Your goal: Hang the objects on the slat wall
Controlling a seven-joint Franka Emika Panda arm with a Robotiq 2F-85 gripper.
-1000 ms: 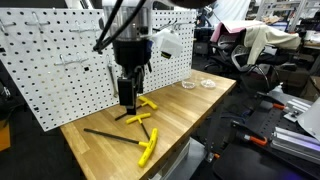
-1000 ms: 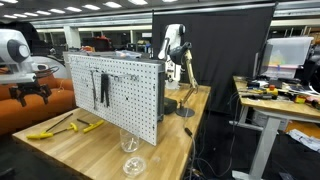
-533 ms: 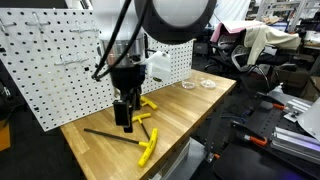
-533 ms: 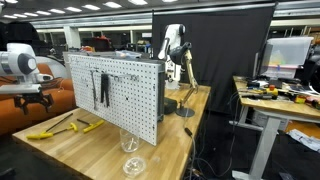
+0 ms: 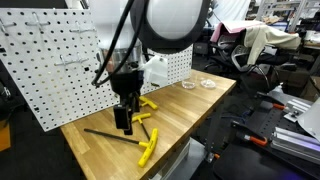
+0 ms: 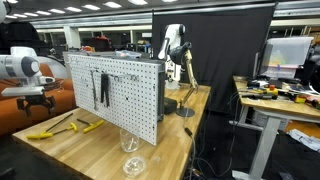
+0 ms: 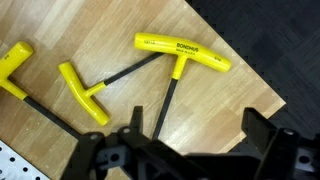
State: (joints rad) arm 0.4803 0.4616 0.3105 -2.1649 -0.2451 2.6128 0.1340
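Three yellow T-handle drivers lie on the wooden table in front of the white pegboard (image 5: pixel 60 70). In the wrist view the largest driver (image 7: pixel 183 52) lies at top right, a middle one (image 7: pixel 80 92) left of it, and a third (image 7: pixel 15 70) at the left edge. In an exterior view the large driver (image 5: pixel 148 147) lies near the front edge and the other two (image 5: pixel 147 104) lie behind my gripper. My gripper (image 5: pixel 122 120) hangs open and empty well above the table. In the wrist view my gripper (image 7: pixel 198 130) has bare wood between its fingers, with the large driver's shaft by the left finger (image 7: pixel 135 122). It also shows in the other exterior view (image 6: pixel 35 96).
Black-handled pliers (image 6: pixel 101 88) hang on the pegboard (image 6: pixel 115 95). Two small glass dishes (image 5: pixel 198 85) sit at the table's far end. A clear glass (image 6: pixel 130 148) stands near the table edge. The table's front edge runs close to the large driver.
My gripper has come down from beside the pegboard and shifted a little toward the table's front, still well above the drivers. The drivers have not moved.
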